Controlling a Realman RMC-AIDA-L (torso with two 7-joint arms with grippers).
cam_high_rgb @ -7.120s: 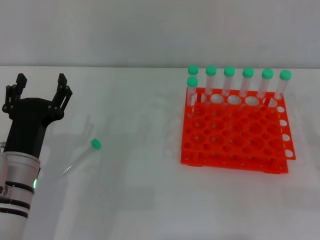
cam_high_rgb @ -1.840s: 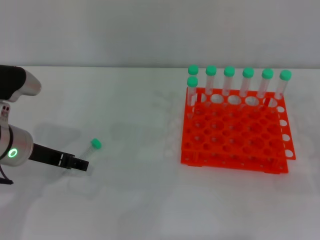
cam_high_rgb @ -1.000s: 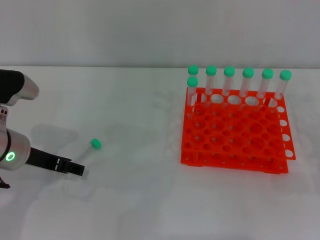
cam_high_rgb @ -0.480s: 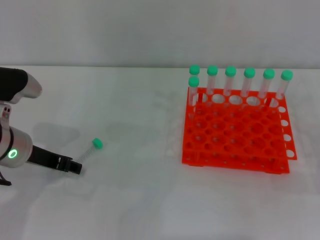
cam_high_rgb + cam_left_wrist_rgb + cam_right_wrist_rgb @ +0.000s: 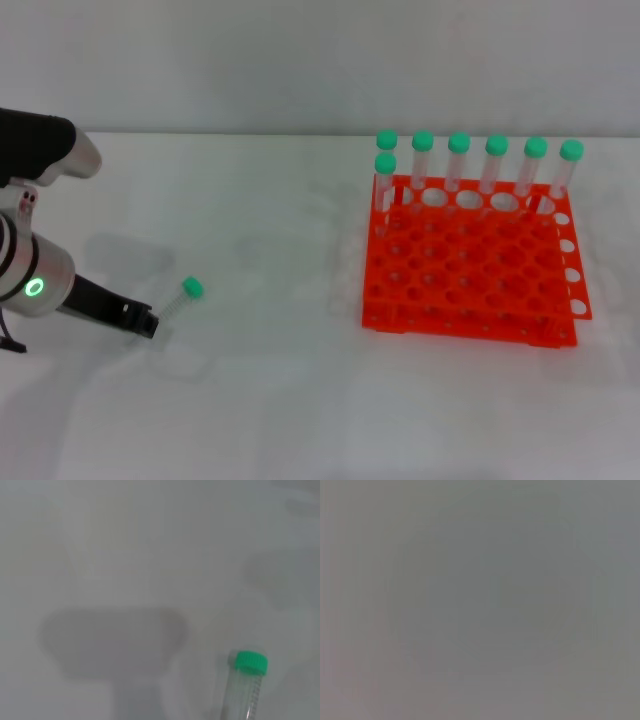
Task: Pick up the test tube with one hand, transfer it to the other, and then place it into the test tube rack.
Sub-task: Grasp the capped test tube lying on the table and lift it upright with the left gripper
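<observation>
Looking from the near edge outward, you have your left hand low at the left side of the white surface, its black tip reaching in from the silver arm with the green light. From the head view you see that tip at the tapered end of the test tube; whether the hand is spread or already pinching the tube cannot be told, because only one dark tip shows and the tube's lower end disappears behind it.

You see the test tube lying tilted on the surface, its green cap pointing away from the hand toward the far right. In the left wrist view the test tube shows the cap and the clear body with printed marks, lying on the bare surface beside a soft grey shadow.

Well apart, on the right half of the surface, you have the test tube rack, bright orange and standing flat. Seven capped tubes stand upright along its far side, six in a row and one just in front at the left corner.

Your right hand is not visible; its wrist view shows only flat grey.
</observation>
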